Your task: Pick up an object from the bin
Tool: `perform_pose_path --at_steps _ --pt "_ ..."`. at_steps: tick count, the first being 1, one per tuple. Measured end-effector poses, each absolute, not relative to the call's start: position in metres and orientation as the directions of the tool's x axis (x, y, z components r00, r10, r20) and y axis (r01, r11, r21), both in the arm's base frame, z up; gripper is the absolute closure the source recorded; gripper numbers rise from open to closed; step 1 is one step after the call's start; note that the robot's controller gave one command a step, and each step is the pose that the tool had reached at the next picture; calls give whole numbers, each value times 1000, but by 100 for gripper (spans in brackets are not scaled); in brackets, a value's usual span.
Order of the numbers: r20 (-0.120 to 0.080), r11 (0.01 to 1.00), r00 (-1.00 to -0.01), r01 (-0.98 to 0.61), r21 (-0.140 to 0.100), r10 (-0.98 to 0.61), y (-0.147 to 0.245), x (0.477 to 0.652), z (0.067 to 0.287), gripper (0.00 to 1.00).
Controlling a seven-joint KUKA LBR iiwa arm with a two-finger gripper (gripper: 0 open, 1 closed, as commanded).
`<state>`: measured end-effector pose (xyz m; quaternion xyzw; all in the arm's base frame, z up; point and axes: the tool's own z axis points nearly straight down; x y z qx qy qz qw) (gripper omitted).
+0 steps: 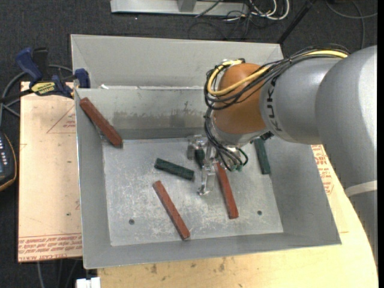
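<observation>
Gripper (205, 185) low, just left of red-brown stick (227, 192), right of centre; its opening I cannot tell. Stick looks stiff, light; I'd grasp mid-length, across its narrow width.

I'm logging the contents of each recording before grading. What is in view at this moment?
red-brown bar: 3, reddish brown; one leaning in the bin's back left corner, one flat on the floor towards the front, one close beside the gripper on the view's right, contact unclear
dark green bar: 3, dark green; one flat on the floor just left of the gripper, one at the gripper, partly hidden by it, one near the right wall, partly under the arm
bin: 1, grey metal, mid-view
gripper: 1, metal, low over the floor at the bin's centre
arm: 1, silver with an orange cover and cables, entering from the right
</observation>
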<state>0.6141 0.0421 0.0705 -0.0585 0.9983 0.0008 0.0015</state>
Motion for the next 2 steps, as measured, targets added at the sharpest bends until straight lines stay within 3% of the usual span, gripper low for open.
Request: perform_pose_path --at_steps 1,2 --pt "-4 989 -989 145 3 145 55 620 70 0" --pt "0 997 -997 82 2 82 90 594 70 0"
